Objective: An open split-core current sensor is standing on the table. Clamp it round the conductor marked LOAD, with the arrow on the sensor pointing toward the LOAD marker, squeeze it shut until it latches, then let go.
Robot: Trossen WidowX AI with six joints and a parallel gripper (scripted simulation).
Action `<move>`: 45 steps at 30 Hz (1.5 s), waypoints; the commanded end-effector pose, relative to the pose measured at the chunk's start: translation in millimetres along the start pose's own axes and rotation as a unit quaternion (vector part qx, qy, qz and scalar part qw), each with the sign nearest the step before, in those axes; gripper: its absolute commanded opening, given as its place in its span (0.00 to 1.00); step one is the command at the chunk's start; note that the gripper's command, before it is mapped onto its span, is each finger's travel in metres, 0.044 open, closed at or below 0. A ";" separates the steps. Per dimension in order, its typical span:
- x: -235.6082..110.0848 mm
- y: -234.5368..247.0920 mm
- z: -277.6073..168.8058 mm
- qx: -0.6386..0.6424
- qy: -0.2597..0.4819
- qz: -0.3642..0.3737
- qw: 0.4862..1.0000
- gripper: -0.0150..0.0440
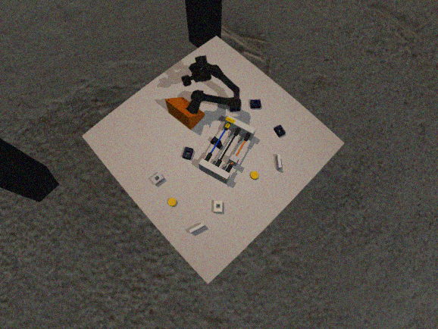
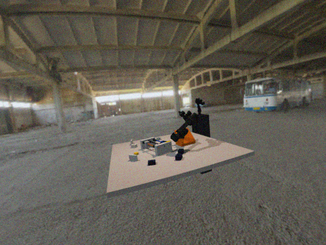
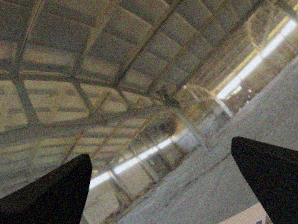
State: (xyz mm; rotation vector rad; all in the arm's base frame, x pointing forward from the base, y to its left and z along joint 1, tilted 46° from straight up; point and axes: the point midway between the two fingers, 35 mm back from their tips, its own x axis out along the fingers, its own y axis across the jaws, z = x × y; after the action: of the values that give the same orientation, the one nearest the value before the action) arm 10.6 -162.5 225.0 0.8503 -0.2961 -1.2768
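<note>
A white fixture (image 1: 214,169) (image 2: 163,147) in the middle of the table holds three conductors: blue (image 1: 217,142), black (image 1: 228,145) and orange (image 1: 240,148). A yellow marker (image 1: 229,120) sits on the far rail at the blue conductor's end; its text is too small to read. Three dark blue clamp-like blocks lie around the fixture, one at the left (image 1: 187,152), one at the back (image 1: 255,104) and one at the right (image 1: 279,130). I cannot tell which is the open sensor. My gripper (image 1: 192,108) (image 2: 175,137) (image 3: 162,153) is open and empty, above the orange box (image 1: 181,110) and pointing up towards the roof.
Two yellow discs (image 1: 254,174) (image 1: 172,202) and several small white blocks (image 1: 157,178) (image 1: 217,206) (image 1: 197,228) (image 1: 279,161) lie on the near half of the table (image 1: 132,144). The orange box (image 2: 188,139) stands by the arm's base. A black pillar (image 1: 202,19) stands behind the table.
</note>
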 end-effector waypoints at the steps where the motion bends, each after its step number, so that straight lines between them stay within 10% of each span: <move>1: 0.4 0.3 -0.2 -0.002 0.002 0.001 1.000 0.98; 28: 61.5 122.2 -63.2 -0.341 0.163 0.253 0.891 1.00; 45: -7.1 253.3 -155.1 -0.400 0.129 0.487 0.766 1.00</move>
State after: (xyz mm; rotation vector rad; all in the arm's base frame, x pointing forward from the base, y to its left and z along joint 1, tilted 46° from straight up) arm 268.0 -112.9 289.1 0.0759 0.1091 -0.2788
